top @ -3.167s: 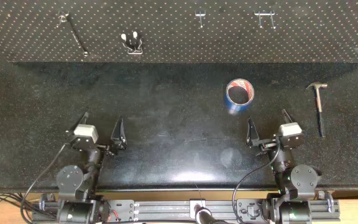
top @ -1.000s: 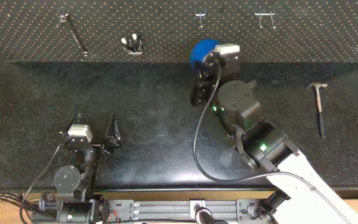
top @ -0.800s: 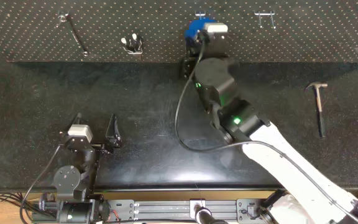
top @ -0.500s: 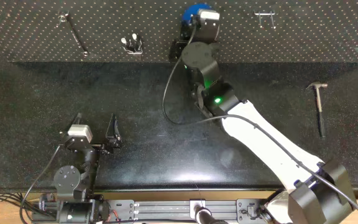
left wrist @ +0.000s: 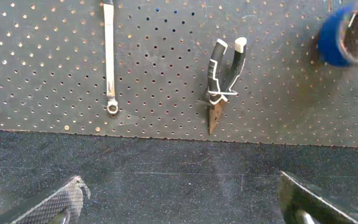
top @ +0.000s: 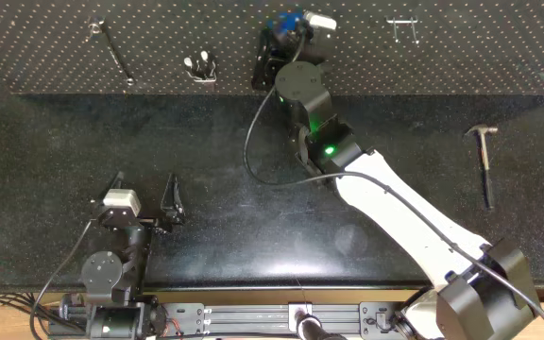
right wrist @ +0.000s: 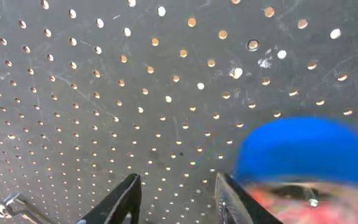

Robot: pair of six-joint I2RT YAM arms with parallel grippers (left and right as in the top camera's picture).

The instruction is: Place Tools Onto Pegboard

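A blue tape roll [top: 287, 21] is up against the pegboard [top: 499, 47] near the top middle. In the right wrist view the blurred tape roll [right wrist: 300, 155] lies beside one finger [right wrist: 232, 196], not between the two. My right gripper [right wrist: 179, 199] stands open close to the board, and only peg holes show in its gap. The left wrist view shows the tape roll [left wrist: 347, 34] at the board's far right. My left gripper [top: 146, 194] is held open above the table, facing the board. A hammer [top: 484, 165] lies flat on the table at the right.
A wrench [top: 113, 52] and black-handled pliers [top: 201, 66] hang on the board's left part. A bare double hook [top: 402, 28] sits at the upper right. The right arm [top: 385, 203] stretches diagonally across the black table.
The right arm lifted the tape roll off the table and carried it up and left to the pegboard. In the last half second its gripper shifted slightly left. The left arm stayed still.
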